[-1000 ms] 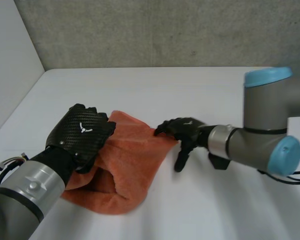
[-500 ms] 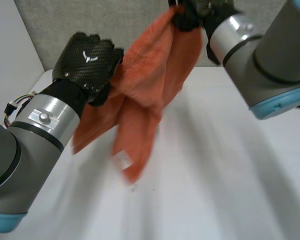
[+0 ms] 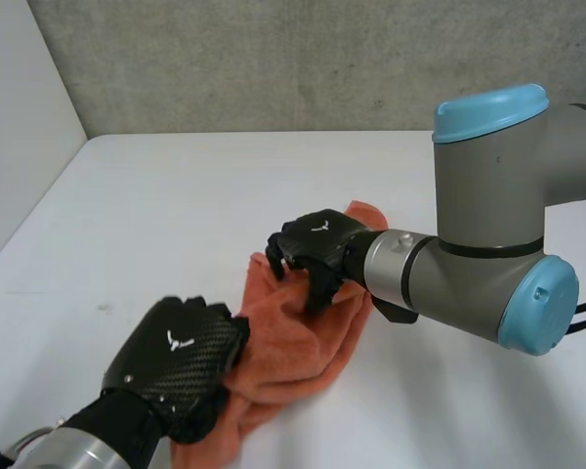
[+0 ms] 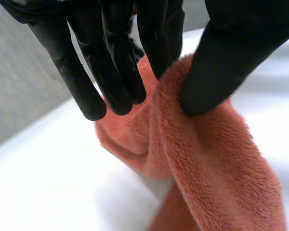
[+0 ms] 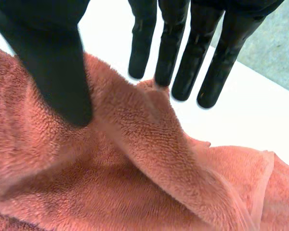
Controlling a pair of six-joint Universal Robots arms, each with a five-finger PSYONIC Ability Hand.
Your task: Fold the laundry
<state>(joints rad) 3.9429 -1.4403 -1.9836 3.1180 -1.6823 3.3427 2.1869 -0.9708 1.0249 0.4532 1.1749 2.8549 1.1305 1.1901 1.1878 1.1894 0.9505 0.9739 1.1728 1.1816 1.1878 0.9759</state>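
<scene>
Towel [image 3: 303, 342] is lying bunched; left hand [image 3: 176, 362] is pinching it (thumb against fingers), right hand [image 3: 317, 239] is resting open-fingered on it.

Item: orange terry-cloth towel [image 3: 295, 342]. Half a second ago it hung in the air between both hands. Now it is down on the white table [image 3: 166, 195], crumpled in a band from near left to far right, lying further right than a second ago.
Item: black left hand [image 3: 176, 363]. Lowered to near left, thumb and straight fingers pinching the towel's near end.
Item: black right hand [image 3: 311, 244]. Lowered to mid-table, resting on the towel's far part.
</scene>
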